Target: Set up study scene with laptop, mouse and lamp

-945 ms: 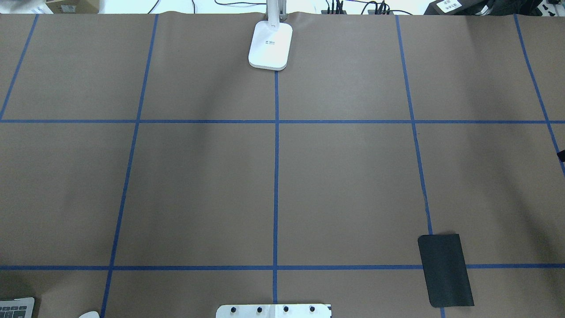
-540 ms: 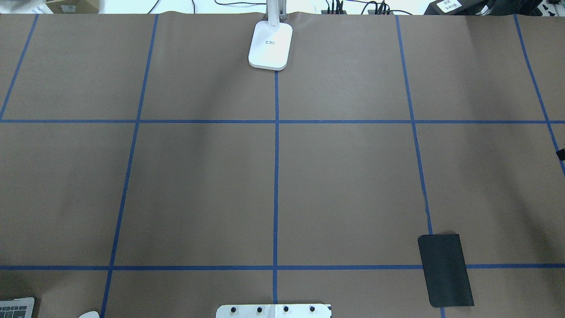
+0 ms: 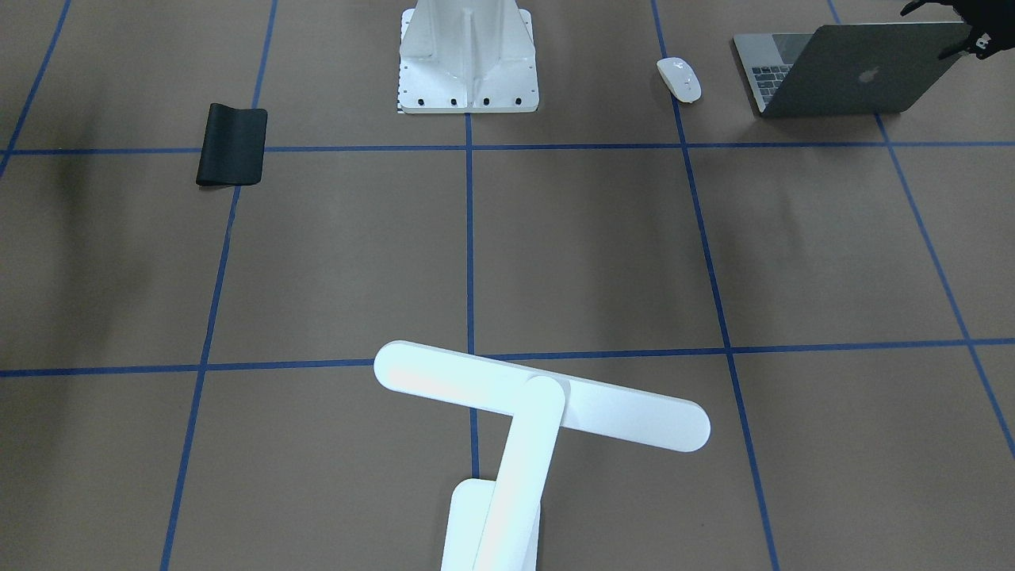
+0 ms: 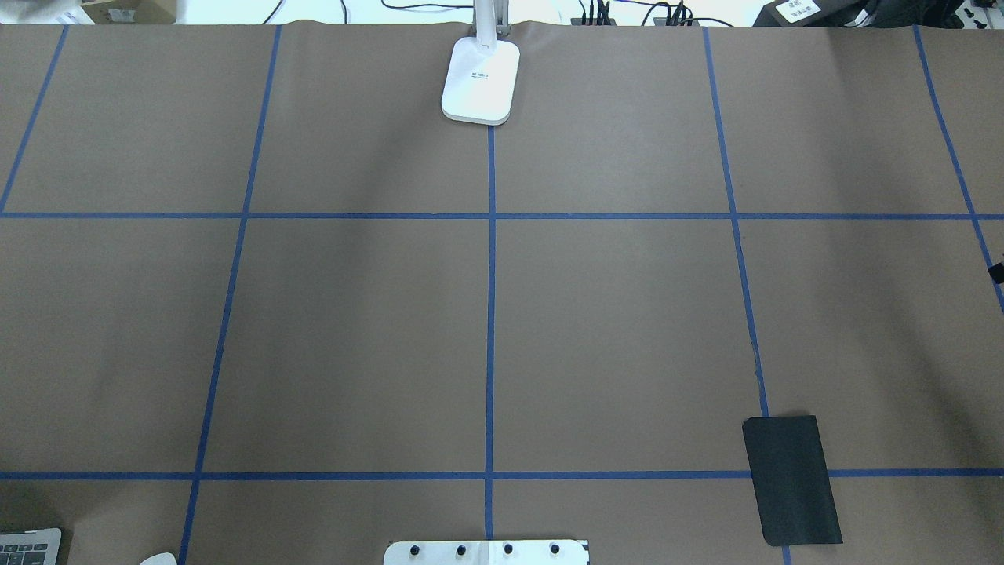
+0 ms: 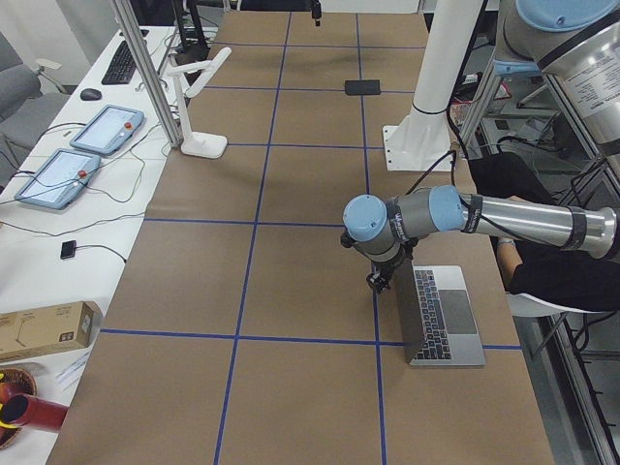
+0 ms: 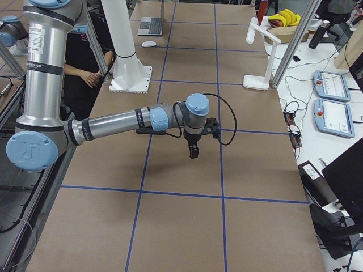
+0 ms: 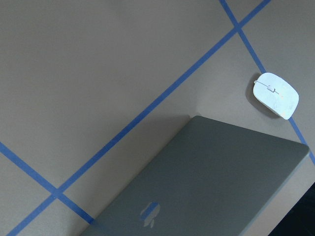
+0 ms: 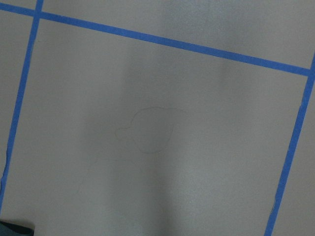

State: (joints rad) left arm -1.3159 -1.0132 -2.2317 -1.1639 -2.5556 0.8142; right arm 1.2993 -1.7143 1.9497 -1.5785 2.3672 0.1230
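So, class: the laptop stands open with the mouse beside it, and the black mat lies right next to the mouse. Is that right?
Not quite. The laptop does stand open with the mouse beside it, but the mat lies on the other side of the pedestal, well apart from the mouse. The exterior front-facing view shows this.

Apple logo, pale grey, on laptop [image 3: 860, 71] lid; left wrist view shows it too. Two short lines of dark print on lamp [image 4: 480, 86] base, too small to read, perhaps maker's mark. White label on dark box [image 4: 816, 17] beyond table's far edge: print illegible. Nothing else legible.
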